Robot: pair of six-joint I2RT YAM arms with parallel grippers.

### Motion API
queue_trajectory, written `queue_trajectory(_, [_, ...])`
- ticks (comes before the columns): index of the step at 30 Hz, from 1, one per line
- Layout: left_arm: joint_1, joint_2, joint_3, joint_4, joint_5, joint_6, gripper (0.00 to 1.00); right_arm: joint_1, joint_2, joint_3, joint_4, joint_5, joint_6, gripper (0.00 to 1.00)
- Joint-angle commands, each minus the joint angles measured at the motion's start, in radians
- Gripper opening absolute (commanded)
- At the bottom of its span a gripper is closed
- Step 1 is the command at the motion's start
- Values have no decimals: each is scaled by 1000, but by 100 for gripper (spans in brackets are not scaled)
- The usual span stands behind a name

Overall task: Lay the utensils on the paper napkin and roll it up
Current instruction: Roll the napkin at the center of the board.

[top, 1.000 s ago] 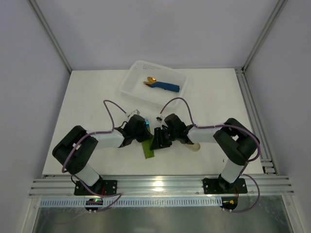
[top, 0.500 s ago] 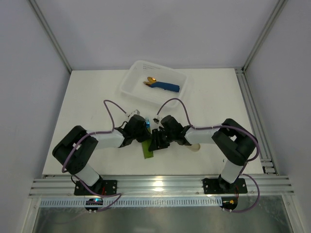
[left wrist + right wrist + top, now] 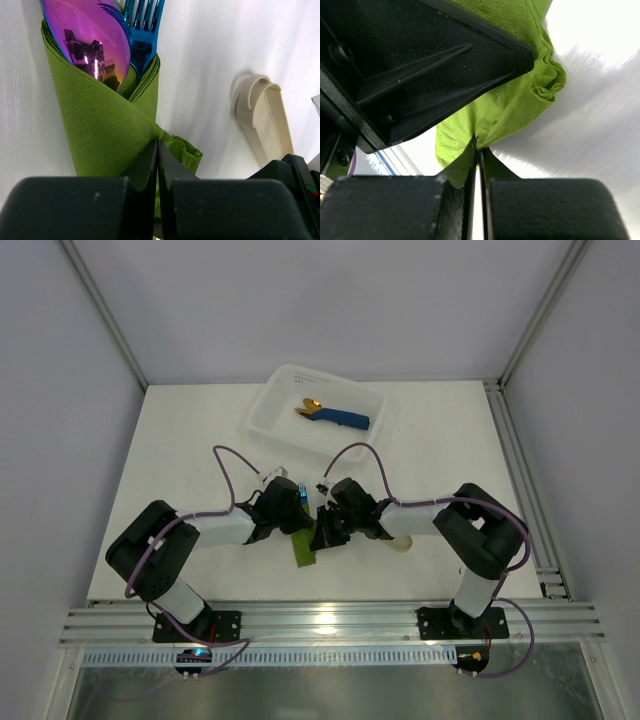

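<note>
The olive-green paper napkin (image 3: 107, 125) is wrapped around the iridescent utensils: a purple spoon bowl (image 3: 87, 37) and blue fork tines (image 3: 142, 25) stick out of its far end. In the top view the napkin roll (image 3: 305, 550) lies between both grippers. My left gripper (image 3: 157, 145) is shut, pinching a fold of the napkin. My right gripper (image 3: 478, 150) is also shut on the napkin (image 3: 505, 100), right beside the left gripper's black body (image 3: 410, 65). In the top view the left gripper (image 3: 292, 515) and right gripper (image 3: 325, 530) meet over the roll.
A beige rounded oblong piece (image 3: 262, 117) lies on the table just right of the roll, also in the top view (image 3: 398, 540). A white bin (image 3: 270, 405) at the back holds a blue rolled napkin with gold cutlery (image 3: 335, 417).
The right gripper has shifted slightly left, closer against the left gripper. The left arm and the roll have barely moved.
</note>
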Motion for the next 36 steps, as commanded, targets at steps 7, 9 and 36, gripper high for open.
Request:
queue_trajectory(7, [-5,-65,23,-98,-25,86,0,-1,-5,-24,46,7,-28,4])
queue_trajectory(9, [-5,-83,29,-105,-39,97,6,-7,-2,-19,43,4,-31,3])
queue_trajectory(36, [-5,-452,-124,-261,-48,83,28,-24,-34,14,-12,-36,10,4])
